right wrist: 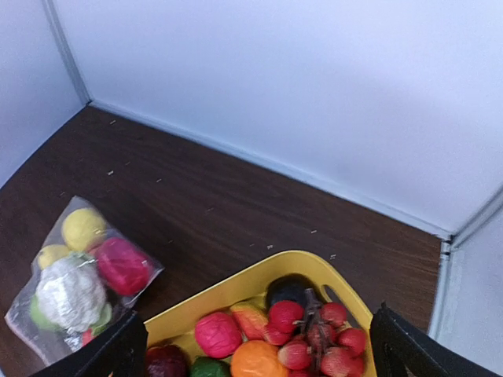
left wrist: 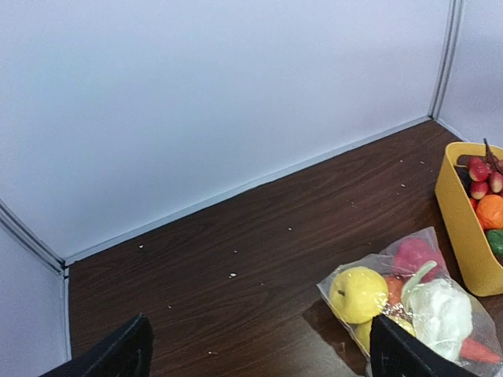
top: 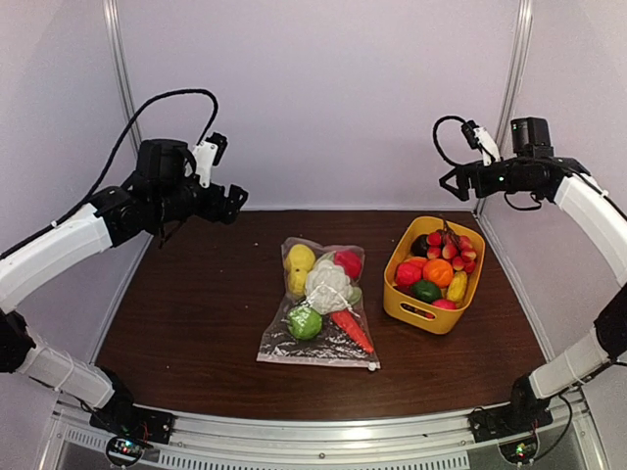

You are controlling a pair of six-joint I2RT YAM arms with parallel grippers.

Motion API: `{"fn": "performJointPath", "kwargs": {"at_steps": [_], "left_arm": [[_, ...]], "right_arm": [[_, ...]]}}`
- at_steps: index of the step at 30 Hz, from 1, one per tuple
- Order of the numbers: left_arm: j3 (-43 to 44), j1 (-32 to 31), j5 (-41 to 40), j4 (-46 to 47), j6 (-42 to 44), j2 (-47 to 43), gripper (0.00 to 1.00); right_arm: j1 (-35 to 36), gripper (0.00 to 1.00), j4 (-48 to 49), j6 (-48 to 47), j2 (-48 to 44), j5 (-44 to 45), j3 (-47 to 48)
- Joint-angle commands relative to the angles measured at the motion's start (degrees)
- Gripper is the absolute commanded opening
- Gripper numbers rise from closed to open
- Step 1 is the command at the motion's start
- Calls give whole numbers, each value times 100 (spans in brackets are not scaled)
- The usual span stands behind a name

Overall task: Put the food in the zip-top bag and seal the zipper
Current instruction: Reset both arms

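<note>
left gripper [top: 235, 204]: up in the air over the back left of the table, its two black fingers [left wrist: 118, 355] far apart, holding nothing.
table [top: 196, 294]: dark brown wood with white walls around it.
zip-top bag [top: 284, 345]: clear and crinkly, lying flat in the middle of the table, just left of the basket, and no gripper touches it.
food: all inside the bag. The yellow lemon [top: 300, 258] is at the back left and the red pepper [top: 348, 262] at the back right. The white cauliflower [top: 328, 284] is in the middle. The green ball [top: 305, 322] is at the front left and the orange carrot [top: 351, 330] at the front right.
zipper: too thin to see, so I cannot tell if it is shut.
yellow basket [top: 421, 311]: right of the bag, full of more toy fruit in red, orange and green, plus a bunch of little red ones.
right gripper [top: 453, 181]: up in the air at the back right, fingers far apart, holding nothing.
</note>
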Motion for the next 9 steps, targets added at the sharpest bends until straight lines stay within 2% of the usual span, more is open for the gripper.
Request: {"fn": "performJointPath", "kwargs": {"at_steps": [1, 3, 5, 9], "left_arm": [[631, 24, -1035, -54, -9, 83, 98], [696, 24, -997, -7, -48, 26, 98], [606, 24, -852, 174, -61, -74, 98], [483, 24, -583, 423, -75, -130, 98]], "right_arm": [[11, 100, 1416, 838, -1010, 3143, -641], [11, 100, 1524, 896, -1304, 3728, -805], [10, 100, 1403, 898, -1421, 3956, -834], [11, 99, 1432, 1010, -1637, 3731, -1223]]}}
